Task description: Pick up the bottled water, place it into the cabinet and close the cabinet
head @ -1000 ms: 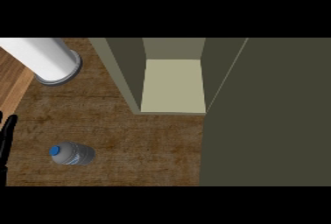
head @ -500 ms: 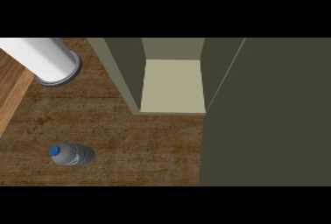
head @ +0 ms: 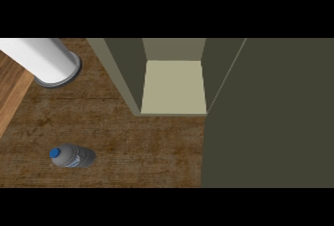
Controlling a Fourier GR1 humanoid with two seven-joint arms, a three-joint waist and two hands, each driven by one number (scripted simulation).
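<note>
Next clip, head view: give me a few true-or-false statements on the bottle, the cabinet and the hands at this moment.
1. The bottled water stands on the wooden counter. True.
2. The bottle has a red cap. False: the cap is blue.
3. The cabinet is open, its shelf bare. True.
4. The right hand is curled round the bottle. False: neither hand shows in the view.
5. A white cylinder is at the upper left. True.

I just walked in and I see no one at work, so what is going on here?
Nothing is being handled right now: no hand shows. A water bottle with a blue cap stands alone on the wooden counter, not yet picked up. The cabinet behind it is open, its pale shelf bare. A white post stands at the back left.
</note>
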